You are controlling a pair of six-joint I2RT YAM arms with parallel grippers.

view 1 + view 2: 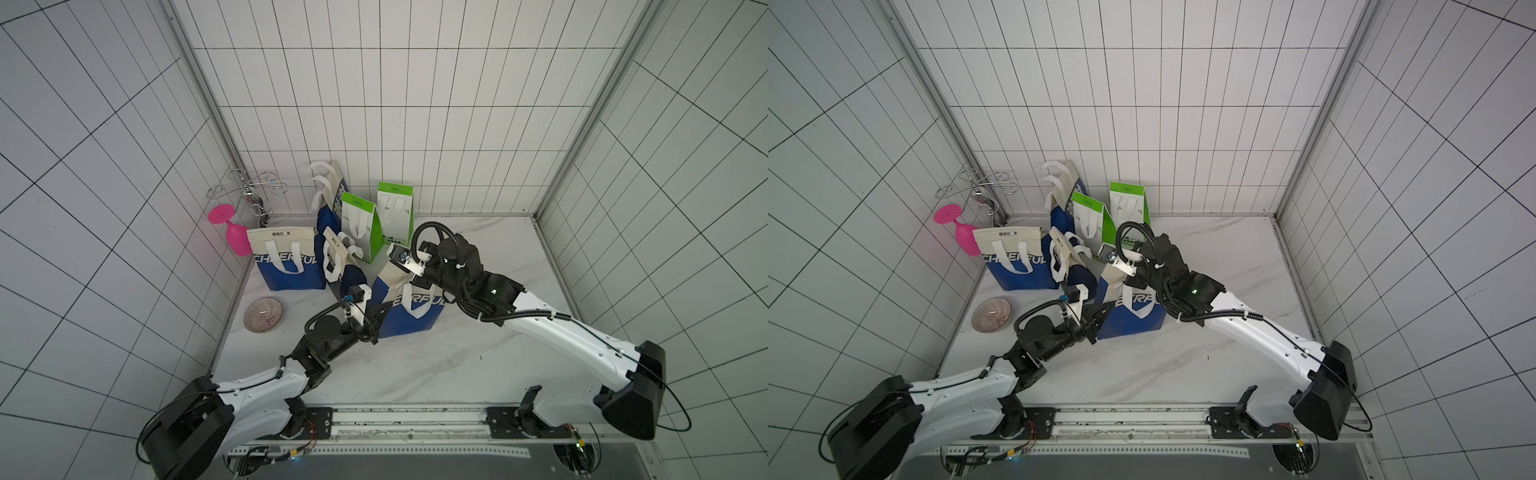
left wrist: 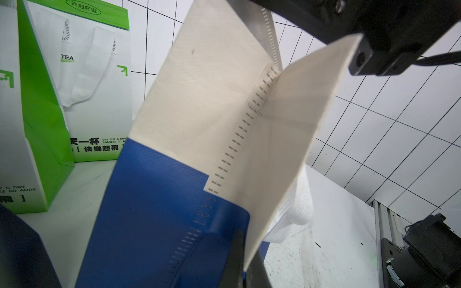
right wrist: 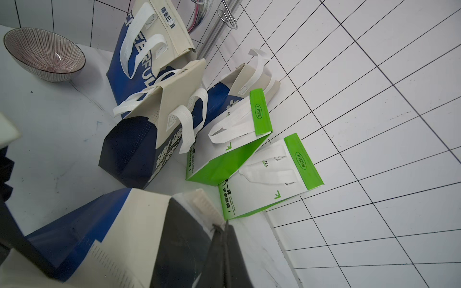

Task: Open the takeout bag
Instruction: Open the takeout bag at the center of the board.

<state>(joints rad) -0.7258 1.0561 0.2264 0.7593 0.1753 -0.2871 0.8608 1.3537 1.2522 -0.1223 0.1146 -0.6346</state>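
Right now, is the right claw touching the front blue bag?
Touching. The right wrist view shows the right gripper pinching the blue bag at its cream edge.

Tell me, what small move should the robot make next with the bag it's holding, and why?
Probably draw the right end effector, shut on the top rim, slowly away from the left end effector, which pinches a side edge lower down. The blue and cream bag is folded into a narrow V, so spreading its panels should open it.
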